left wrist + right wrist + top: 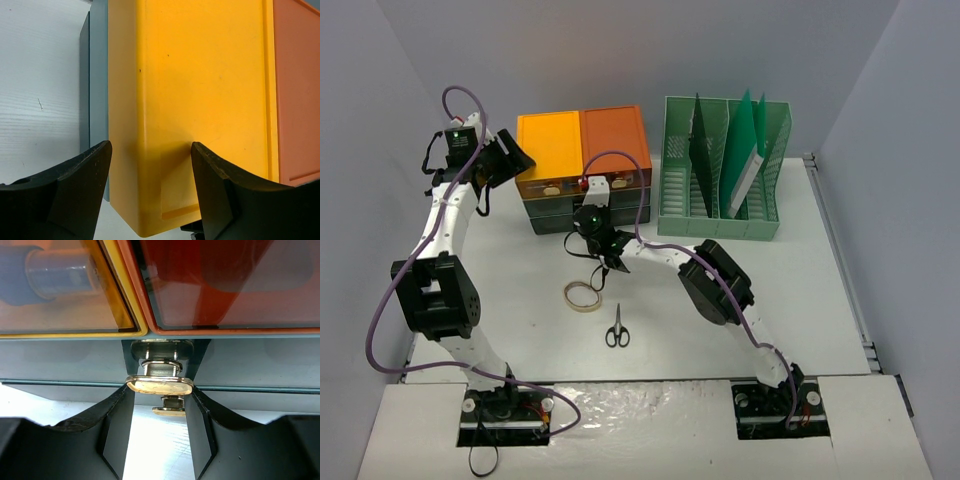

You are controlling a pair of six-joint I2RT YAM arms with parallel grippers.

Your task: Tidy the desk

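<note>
The off-white desk (pixel 810 290) holds a drawer unit (pixel 582 150) with a yellow and an orange top. My right gripper (pixel 610 256) is at the unit's front. In the right wrist view the gripper (pixel 160 390) is part open around a gold metal drawer handle (pixel 159 385) on a grey drawer. My left gripper (pixel 510 160) is at the unit's left end. In the left wrist view it (pixel 151 146) is open and empty, over the corner of the yellow top (pixel 200 90).
A tape roll (pixel 583 295) and black-handled scissors (pixel 617 331) lie on the desk in front of the unit. A green slotted file rack (pixel 725 175) with green folders stands at the back right. A second gold handle (pixel 169 411) sits below the first one. A blue object (pixel 30 270) shows inside the yellow drawer.
</note>
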